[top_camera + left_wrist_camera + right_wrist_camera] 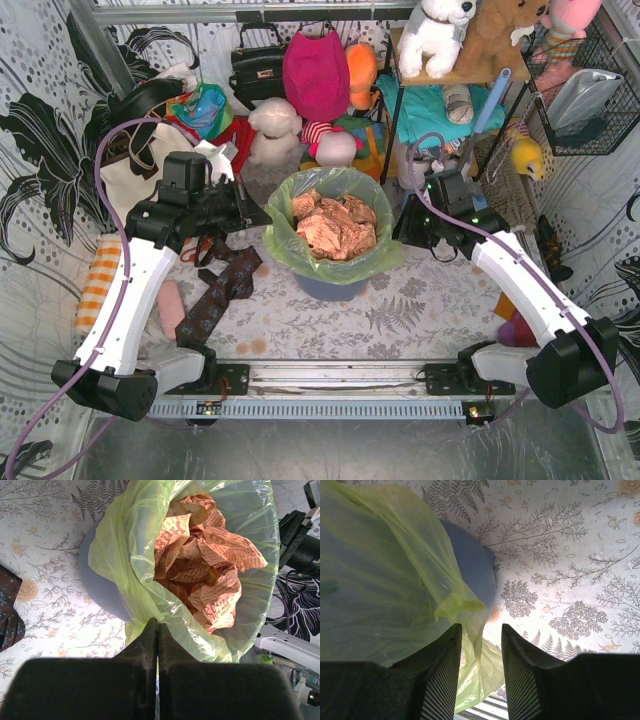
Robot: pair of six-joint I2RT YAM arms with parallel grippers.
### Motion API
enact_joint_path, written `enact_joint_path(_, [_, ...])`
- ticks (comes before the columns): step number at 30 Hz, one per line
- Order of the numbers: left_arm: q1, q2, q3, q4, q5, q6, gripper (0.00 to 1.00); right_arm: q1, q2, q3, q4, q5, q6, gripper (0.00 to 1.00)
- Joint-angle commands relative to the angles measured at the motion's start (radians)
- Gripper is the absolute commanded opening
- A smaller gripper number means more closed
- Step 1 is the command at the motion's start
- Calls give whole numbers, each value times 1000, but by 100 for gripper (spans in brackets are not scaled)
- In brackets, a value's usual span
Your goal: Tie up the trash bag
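Fern-and-flower print covers the surface (430, 305), and the trash bag (283, 245) stands at its middle, lining a round blue-grey bin (330, 288) with its rim folded out over the edge and crumpled pinkish-brown paper (335, 225) heaped inside. From the near-left corner the left arm (130, 290) reaches up and inward, its wrist beside the bag's left rim. The left jaws are pressed together with their tips at the draped plastic (125, 555); whether any film is pinched between them cannot be told. The right arm (525, 290) angles in from the near-right corner to the bag's right side. The right jaws stand apart, and a hanging fold of green plastic (465, 610) drops into the gap between them, the bin wall (470, 565) just behind it. A dark patterned necktie (220, 290) lies on the surface left of the bin, under the left arm, with a pink object (172, 308) beside it. Soft toys (275, 125) and a magenta bag (315, 70) crowd the back.
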Motion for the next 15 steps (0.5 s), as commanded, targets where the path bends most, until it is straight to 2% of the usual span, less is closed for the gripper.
enact_joint_path(1, [5, -2, 10, 19, 6, 21, 0, 0, -4, -34, 87, -49, 2, 36])
enact_joint_path(4, [6, -2, 9, 20, 6, 20, 0, -1, 1, -47, 105, -64, 7, 34])
enact_joint_path(8, [5, -6, 5, 22, 7, 15, 0, -4, 12, -55, 116, -94, 7, 42])
enact_joint_path(10, [6, -8, 5, 23, 8, 14, 0, -6, 13, -63, 125, -115, 14, 42])
enact_joint_path(11, [6, -8, 6, 22, 7, 15, 0, -9, 13, -69, 131, -131, 17, 41])
enact_joint_path(15, [5, -7, 9, 20, 8, 15, 0, -15, 2, -82, 132, -160, 28, 22])
